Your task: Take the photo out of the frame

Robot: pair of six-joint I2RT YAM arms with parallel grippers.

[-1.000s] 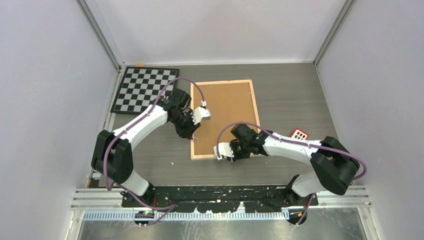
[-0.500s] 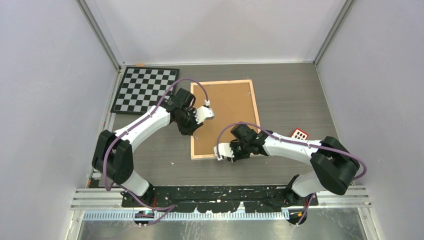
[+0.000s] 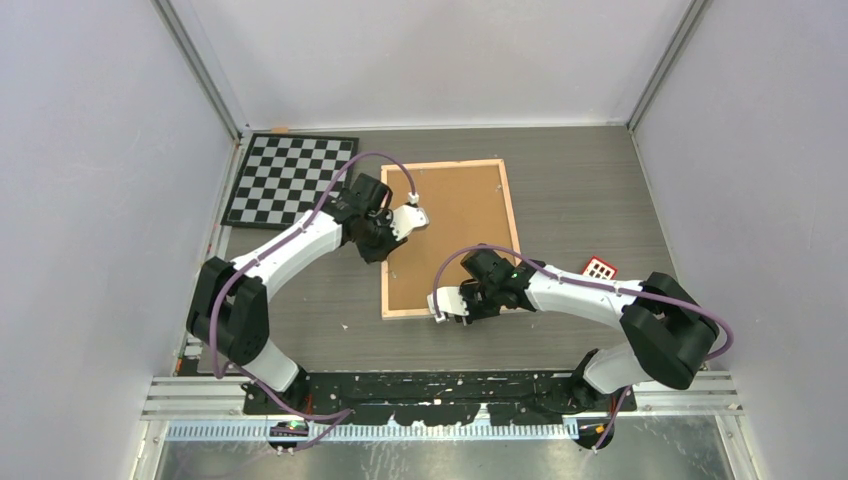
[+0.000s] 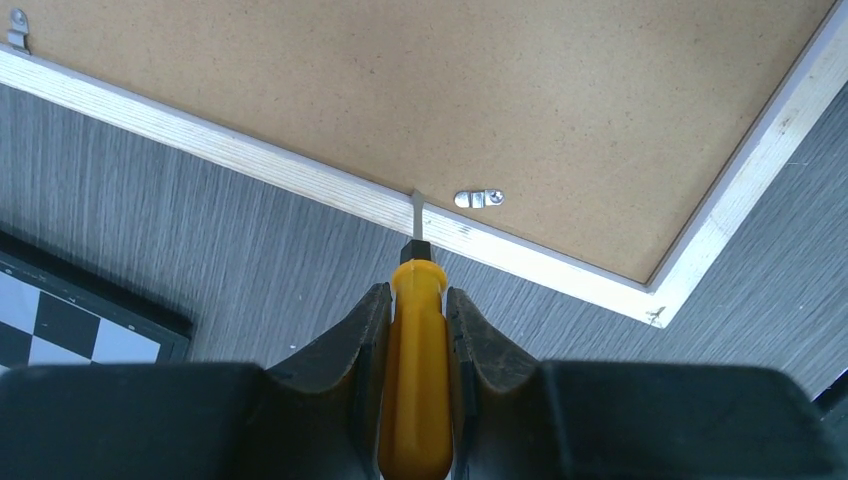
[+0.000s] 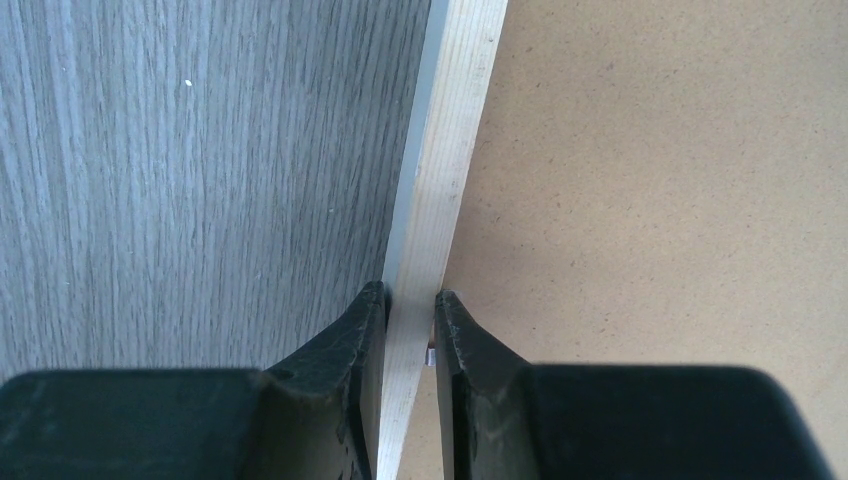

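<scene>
The frame point(image 3: 455, 235) lies flat on the grey counter point(image 3: 580, 190) with its brown fibreboard back upward. Its long axis runs from the arms' side toward the back wall, and its pale wood rim shows all round. Off the frame's far left corner, a narrow gap away from it, lies a black-and-white checkerboard point(image 3: 285, 178). To the right of the frame's near half, near the right arm, sits a small red-and-white tile point(image 3: 599, 268). The left arm's wrist and its purple cable hang over the frame's left long side and hide part of that rim. The right arm's wrist covers a stretch of the near short side. The left claw point(image 4: 418, 295) is pinching a yellow-handled screwdriver point(image 4: 417, 380), whose flat blade points at the frame. The blade's tip rests on the wood rim, just beside a small metal tab point(image 4: 478, 199) screwed to the back panel. A second tab point(image 4: 17, 30) sits further along the same side. The right claw point(image 5: 408, 298) is nipped onto the frame's wood rim, with one finger on the counter side and one on the panel side.
</scene>
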